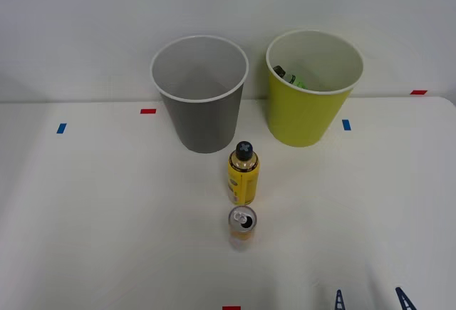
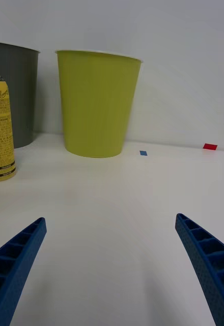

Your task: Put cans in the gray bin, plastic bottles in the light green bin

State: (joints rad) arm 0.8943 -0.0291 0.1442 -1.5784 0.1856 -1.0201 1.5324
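Observation:
A small orange-yellow can [image 1: 242, 226] with a silver pull-tab top stands upright near the table's front centre. Just behind it stands a yellow bottle [image 1: 243, 173] [image 2: 0, 132] with a black cap. The gray bin [image 1: 200, 95] [image 2: 15, 91] is at the back centre, and the light green bin [image 1: 312, 89] [image 2: 98, 102] sits to its right with a dark and green item inside. My right gripper [image 1: 372, 301] [image 2: 112, 265] is open at the front right edge, low over the table, right of the can, with nothing between its blue fingers [image 2: 18, 254].
Small red tape marks [image 1: 148, 111] and blue tape marks [image 1: 346, 125] dot the white table [image 1: 107, 210]. A plain white wall stands behind the bins.

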